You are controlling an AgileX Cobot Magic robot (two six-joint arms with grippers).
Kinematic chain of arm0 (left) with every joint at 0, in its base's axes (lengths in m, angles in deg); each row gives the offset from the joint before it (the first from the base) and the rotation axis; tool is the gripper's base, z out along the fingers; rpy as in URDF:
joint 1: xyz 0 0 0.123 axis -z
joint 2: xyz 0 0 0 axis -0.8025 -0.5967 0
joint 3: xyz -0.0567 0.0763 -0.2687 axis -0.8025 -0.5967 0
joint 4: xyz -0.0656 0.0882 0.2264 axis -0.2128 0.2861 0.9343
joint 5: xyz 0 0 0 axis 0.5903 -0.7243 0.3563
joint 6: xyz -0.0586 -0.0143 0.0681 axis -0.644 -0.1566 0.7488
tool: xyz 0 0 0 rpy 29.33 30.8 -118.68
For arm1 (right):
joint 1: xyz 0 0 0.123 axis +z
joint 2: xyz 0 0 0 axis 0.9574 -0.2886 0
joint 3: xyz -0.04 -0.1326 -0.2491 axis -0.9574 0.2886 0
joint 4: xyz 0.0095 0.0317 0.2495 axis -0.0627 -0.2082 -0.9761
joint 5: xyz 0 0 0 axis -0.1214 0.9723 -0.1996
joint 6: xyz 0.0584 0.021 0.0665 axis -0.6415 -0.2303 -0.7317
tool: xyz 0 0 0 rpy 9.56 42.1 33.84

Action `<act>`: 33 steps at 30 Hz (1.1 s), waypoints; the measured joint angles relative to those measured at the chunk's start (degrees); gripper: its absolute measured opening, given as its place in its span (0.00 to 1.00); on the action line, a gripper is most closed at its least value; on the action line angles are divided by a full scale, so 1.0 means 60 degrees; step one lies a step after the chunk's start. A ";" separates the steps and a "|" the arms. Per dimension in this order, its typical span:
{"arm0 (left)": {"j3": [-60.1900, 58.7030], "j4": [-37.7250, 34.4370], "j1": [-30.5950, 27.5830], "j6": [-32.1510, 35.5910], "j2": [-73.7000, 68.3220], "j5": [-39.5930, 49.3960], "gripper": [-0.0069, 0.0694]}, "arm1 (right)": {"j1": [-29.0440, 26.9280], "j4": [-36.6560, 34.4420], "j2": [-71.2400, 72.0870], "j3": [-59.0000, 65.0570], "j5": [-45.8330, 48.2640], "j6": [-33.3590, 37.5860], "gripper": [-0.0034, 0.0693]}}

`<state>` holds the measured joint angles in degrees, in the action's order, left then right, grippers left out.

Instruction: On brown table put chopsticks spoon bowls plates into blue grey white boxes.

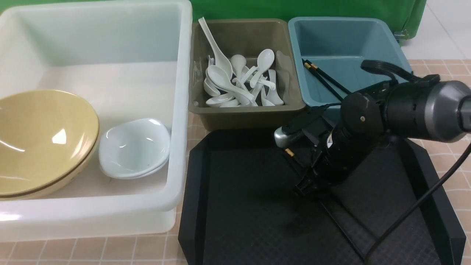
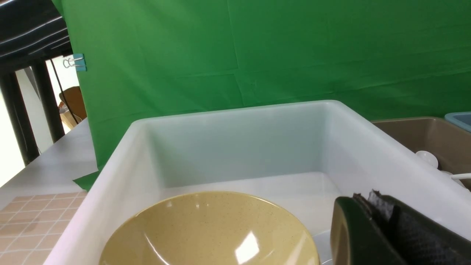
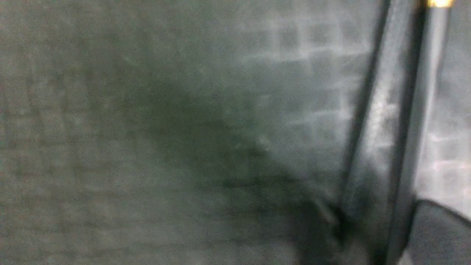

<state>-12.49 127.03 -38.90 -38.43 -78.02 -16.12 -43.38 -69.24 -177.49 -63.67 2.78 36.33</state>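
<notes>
My right gripper is down on the black tray, over a black chopstick with a gold tip. In the blurred right wrist view the chopstick runs between the fingers of the right gripper; whether they press on it is unclear. Another pair of chopsticks lies in the blue box. White spoons fill the grey box. The white box holds a yellow bowl and white plates. My left gripper hangs shut and empty in front of the white box.
The grey and blue boxes stand behind the tray, and the white box to its left, on the brown tiled table. A green cloth hangs behind them. The right arm's cable trails across the tray's right side.
</notes>
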 joint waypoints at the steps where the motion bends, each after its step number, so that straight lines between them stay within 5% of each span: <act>1: 0.0000 0.0000 0.0000 0.0000 0.0000 0.0000 0.09 | 0.0100 0.0016 -0.0027 -0.0014 -0.0060 0.0000 0.44; 4: 0.0000 0.0023 0.0000 0.0000 0.0000 0.0000 0.09 | 0.0444 -0.0011 -0.0093 -0.0059 -0.0391 0.0015 0.23; 33: 0.0000 0.0039 0.0000 0.0000 -0.0007 0.0000 0.09 | 0.0944 0.0119 0.2835 -0.0134 -0.0318 0.0105 0.23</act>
<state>-12.49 127.26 -38.90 -38.43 -78.06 -16.12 -37.72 -68.52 -160.49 -64.48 0.88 36.96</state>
